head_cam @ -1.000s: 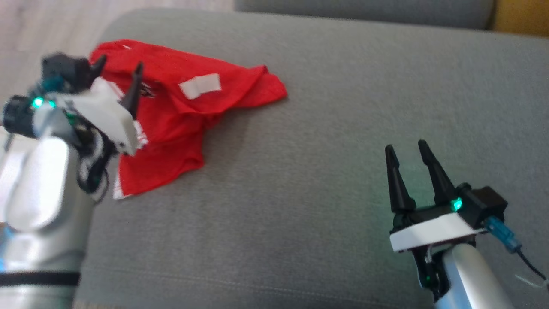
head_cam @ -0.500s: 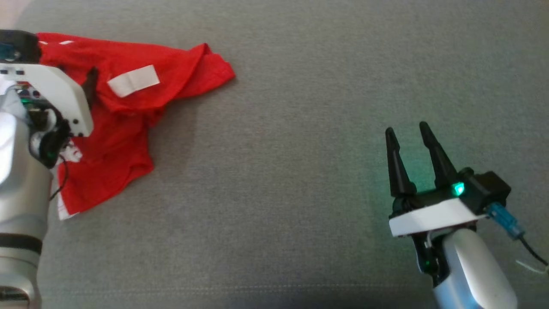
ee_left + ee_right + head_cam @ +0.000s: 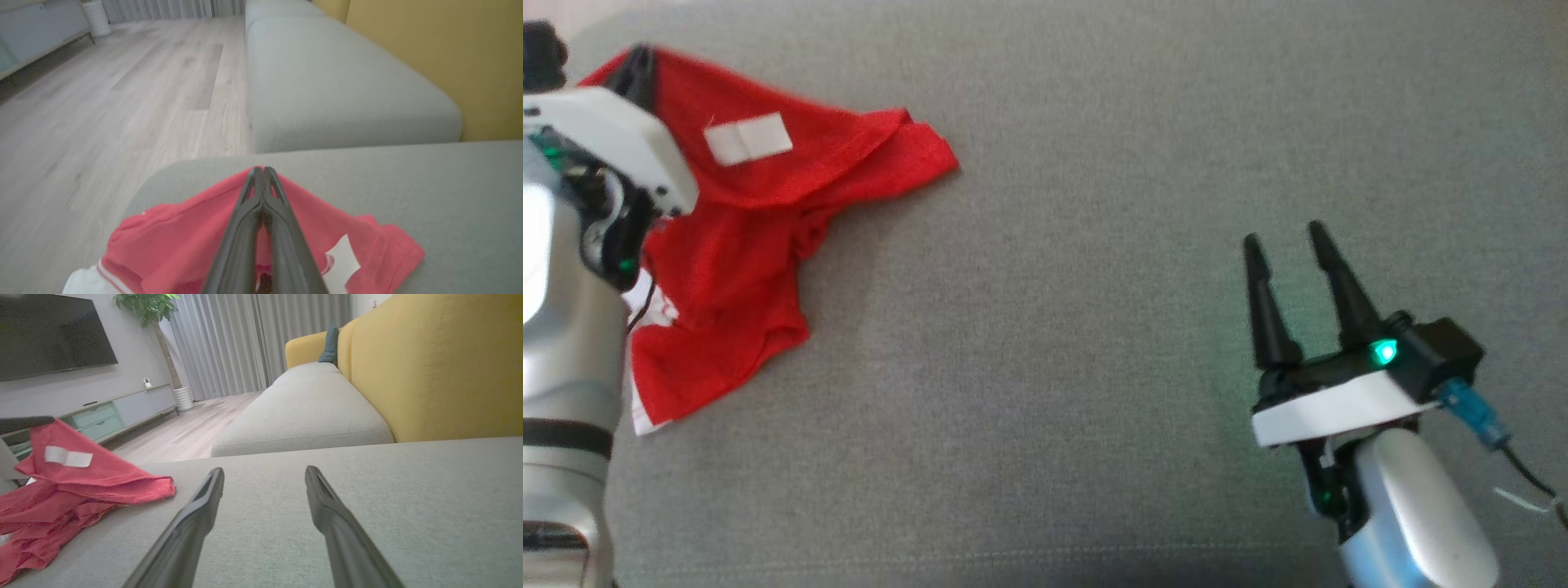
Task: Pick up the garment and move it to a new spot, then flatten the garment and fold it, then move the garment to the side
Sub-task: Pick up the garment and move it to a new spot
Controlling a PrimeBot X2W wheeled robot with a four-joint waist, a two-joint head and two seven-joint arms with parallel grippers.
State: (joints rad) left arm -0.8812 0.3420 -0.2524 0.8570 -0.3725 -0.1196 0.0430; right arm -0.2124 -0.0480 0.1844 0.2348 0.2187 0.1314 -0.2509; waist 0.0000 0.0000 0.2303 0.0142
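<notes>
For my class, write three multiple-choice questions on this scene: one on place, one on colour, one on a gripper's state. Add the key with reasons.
1. Where on the sofa seat does the shirt lie? A. on the robot's left B. on its right C. in the middle
2. What colour is the shirt? A. blue B. red C. green
3. How is the left gripper? A. wide open B. shut on the shirt C. shut on nothing
Key: 1 A, it lies on the left gripper's side; 2 B, it is red; 3 B, the fingers meet with the shirt peaked at their tips.
</notes>
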